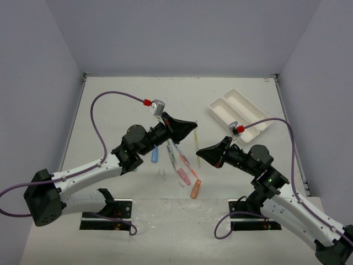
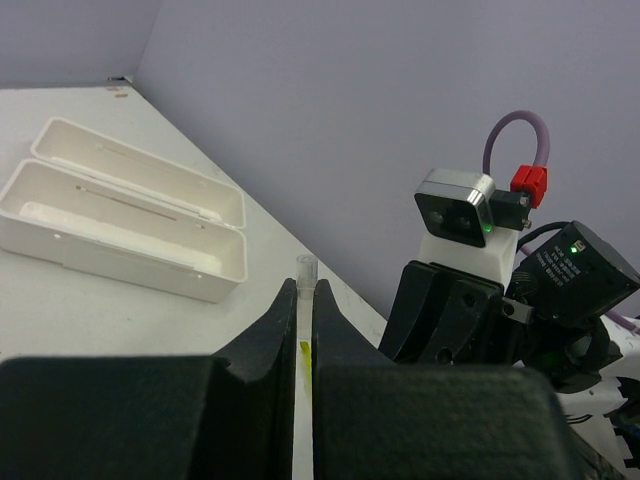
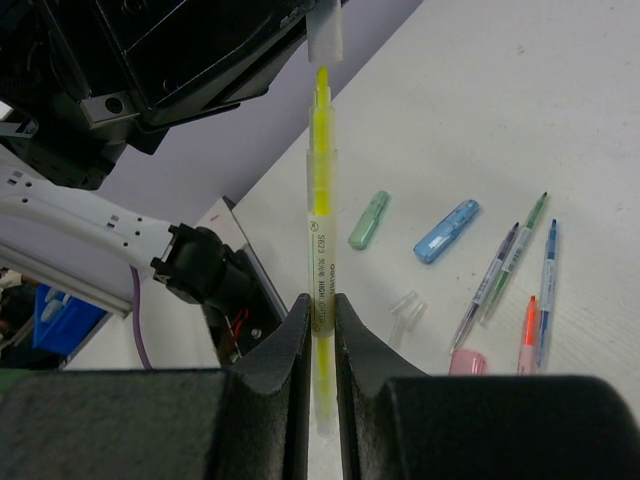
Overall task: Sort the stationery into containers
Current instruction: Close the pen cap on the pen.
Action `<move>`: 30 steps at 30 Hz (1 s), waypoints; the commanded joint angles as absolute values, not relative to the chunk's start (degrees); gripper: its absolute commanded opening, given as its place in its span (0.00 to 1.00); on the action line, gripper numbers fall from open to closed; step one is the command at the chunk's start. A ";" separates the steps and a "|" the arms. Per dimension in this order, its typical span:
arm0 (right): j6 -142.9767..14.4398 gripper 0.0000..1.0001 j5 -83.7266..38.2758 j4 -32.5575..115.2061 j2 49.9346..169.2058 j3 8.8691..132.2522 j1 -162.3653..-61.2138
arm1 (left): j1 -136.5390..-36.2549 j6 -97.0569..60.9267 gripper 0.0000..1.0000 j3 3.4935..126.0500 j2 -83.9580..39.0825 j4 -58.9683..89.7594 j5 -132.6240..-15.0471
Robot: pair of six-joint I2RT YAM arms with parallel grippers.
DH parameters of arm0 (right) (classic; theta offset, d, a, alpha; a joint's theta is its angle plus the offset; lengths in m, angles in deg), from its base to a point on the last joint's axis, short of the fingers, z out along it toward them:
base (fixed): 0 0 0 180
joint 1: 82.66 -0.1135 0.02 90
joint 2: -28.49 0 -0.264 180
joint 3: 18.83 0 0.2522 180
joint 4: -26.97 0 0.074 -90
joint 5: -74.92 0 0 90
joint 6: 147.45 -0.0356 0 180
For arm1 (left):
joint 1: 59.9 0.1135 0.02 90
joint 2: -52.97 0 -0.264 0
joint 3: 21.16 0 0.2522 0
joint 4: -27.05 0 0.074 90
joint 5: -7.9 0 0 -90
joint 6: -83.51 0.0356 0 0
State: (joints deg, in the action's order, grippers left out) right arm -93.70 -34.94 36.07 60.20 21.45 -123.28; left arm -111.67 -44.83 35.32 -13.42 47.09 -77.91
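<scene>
My left pincer [image 2: 305, 300] is pressed shut on the clear cap taken off the yellow pen [image 3: 322, 190]. My right pincer [image 3: 321, 310] pinches its barrel, so the pen hangs above the tabletop [image 1: 121, 105]. The other pens and markers [image 1: 183, 175] lie beneath, well apart from the white tray [image 1: 226, 110].

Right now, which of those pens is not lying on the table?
The yellow pen: the right end effector grips its barrel and the left end effector its removed cap, while the other pens lie flat on the table.
</scene>
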 commanded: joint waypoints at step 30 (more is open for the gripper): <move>-93.56 0.00 -28.91 31.80 60.62 25.49 -123.62 | -110.88 -54.07 0.00 29.23 -13.04 57.51 -74.96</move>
State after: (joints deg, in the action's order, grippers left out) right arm -93.70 -32.55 36.87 60.11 22.37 -123.50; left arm -111.03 -50.30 31.12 -13.36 52.98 -76.58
